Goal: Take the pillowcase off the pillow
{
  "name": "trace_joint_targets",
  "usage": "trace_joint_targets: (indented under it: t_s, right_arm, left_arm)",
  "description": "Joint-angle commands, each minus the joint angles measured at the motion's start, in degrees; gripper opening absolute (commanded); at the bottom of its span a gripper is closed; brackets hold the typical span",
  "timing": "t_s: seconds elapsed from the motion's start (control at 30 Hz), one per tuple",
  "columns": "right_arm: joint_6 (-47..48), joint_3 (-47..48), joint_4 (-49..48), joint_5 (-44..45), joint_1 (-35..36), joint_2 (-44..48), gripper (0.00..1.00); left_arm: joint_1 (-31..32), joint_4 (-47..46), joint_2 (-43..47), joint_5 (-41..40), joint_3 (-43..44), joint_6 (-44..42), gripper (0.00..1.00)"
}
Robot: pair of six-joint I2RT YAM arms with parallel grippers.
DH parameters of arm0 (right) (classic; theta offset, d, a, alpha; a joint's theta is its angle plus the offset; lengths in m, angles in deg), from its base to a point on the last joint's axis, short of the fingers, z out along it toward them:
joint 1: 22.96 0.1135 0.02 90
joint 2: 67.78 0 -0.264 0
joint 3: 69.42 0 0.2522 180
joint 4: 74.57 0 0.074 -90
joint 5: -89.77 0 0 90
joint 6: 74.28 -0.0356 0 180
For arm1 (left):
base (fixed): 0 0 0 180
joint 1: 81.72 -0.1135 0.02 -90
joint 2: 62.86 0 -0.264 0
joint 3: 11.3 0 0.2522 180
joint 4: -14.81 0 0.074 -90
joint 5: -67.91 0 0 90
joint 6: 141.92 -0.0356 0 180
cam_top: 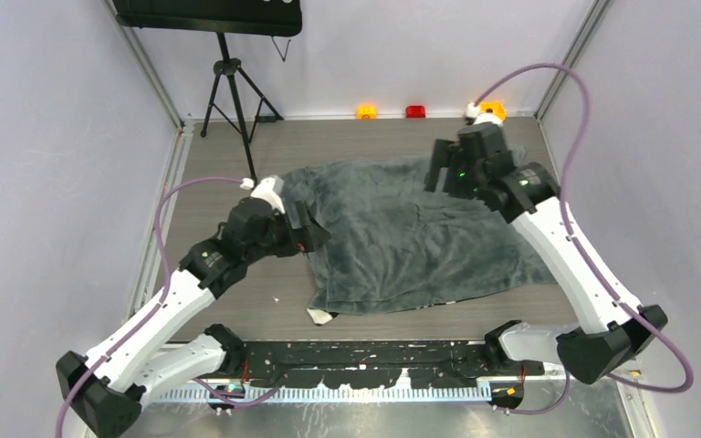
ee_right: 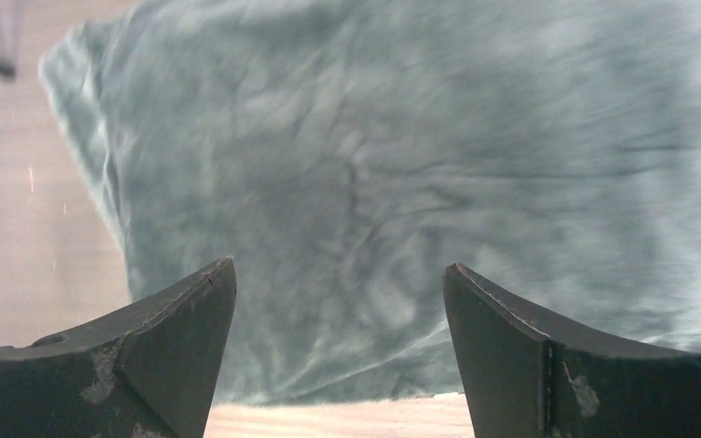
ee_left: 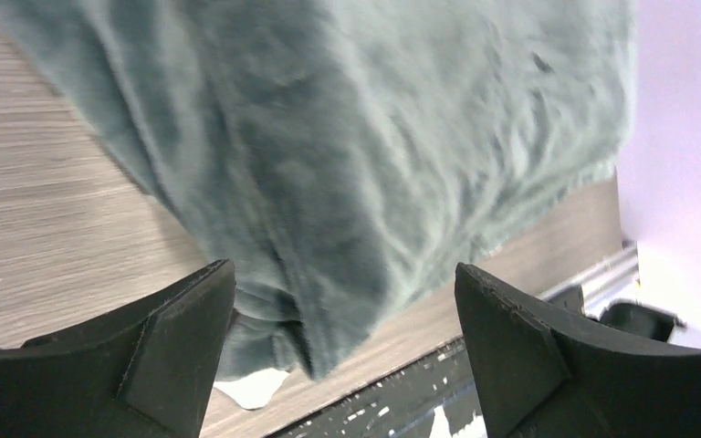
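The dark grey fuzzy pillowcase (cam_top: 411, 239) lies spread flat in the middle of the table. A small white corner of the pillow (cam_top: 321, 317) pokes out at its near left corner; the rest of the pillow is hidden inside. My left gripper (cam_top: 316, 234) is open and empty at the pillowcase's left edge. In the left wrist view it (ee_left: 342, 315) hovers over folded grey fabric (ee_left: 365, 155), with the white corner (ee_left: 254, 388) by the left finger. My right gripper (cam_top: 438, 172) is open and empty above the far edge. In the right wrist view it (ee_right: 338, 306) looks down on the fabric (ee_right: 420, 173).
A black tripod (cam_top: 228, 91) stands at the back left. Small orange (cam_top: 366, 111) and red (cam_top: 415, 111) blocks sit along the far wall. A black rail (cam_top: 374, 363) runs along the near edge between the arm bases. Walls close in on both sides.
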Motion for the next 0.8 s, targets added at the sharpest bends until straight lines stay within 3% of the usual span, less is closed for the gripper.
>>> trace_joint_targets:
  t_s: [0.0,0.3,0.5,0.63,0.77]
  right_arm:
    - [-3.50,-1.87,-2.67,3.66,11.11,-2.16,0.88]
    - [-7.83,0.67,-5.48,11.32,32.60,-15.17,0.86]
    - [-10.89,-0.99,-9.25,11.29,39.55,-21.67,0.82]
    - [-11.81,-1.54,-9.77,11.62,41.33,-25.46,0.70]
    - [-12.63,-2.69,-9.96,12.38,41.45,-26.58,0.50]
  left_arm:
    - [-8.95,3.95,0.82,8.62,-2.08,-1.70,0.91]
    - [-25.79,3.54,-5.56,19.67,-3.54,-5.02,0.88]
    - [-30.24,-0.14,-5.04,23.59,-8.05,-2.78,0.87]
    - [-30.30,-0.38,-5.12,23.75,-9.14,-3.29,0.85]
    - [-30.27,-0.22,-4.74,24.00,-9.29,-3.75,0.85]
